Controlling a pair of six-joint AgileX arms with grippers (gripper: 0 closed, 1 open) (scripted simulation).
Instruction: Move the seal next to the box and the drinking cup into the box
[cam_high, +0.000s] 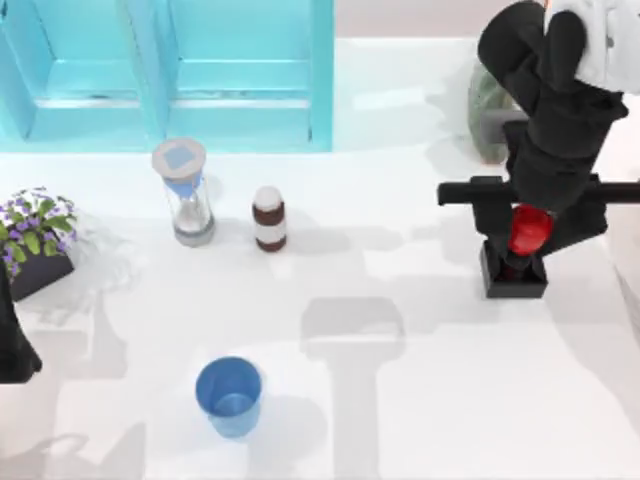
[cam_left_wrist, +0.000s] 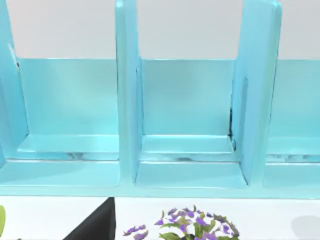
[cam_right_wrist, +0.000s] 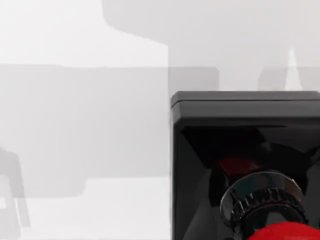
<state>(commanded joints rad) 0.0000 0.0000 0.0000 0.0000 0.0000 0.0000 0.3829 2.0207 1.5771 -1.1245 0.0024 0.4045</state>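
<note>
The seal (cam_high: 517, 262) has a red knob on a black square base and stands on the table at the right. My right gripper (cam_high: 538, 222) hangs over it, open, with a finger on either side of the knob. The right wrist view shows the seal (cam_right_wrist: 240, 150) close up, with its black base, a ridged metal collar and the red knob. The blue drinking cup (cam_high: 229, 396) stands upright at the front, left of centre, well away from both arms. The teal box (cam_high: 322, 90) with upright dividers sits at the back left, and the left wrist view faces its compartments (cam_left_wrist: 127, 100).
An hourglass (cam_high: 185, 195) and a brown-and-white bottle (cam_high: 268, 218) stand in front of the box. A pot of purple flowers (cam_high: 35, 235) is at the left edge, with my parked left arm (cam_high: 12, 345) beside it. A greenish object (cam_high: 488, 110) sits partly hidden behind my right arm.
</note>
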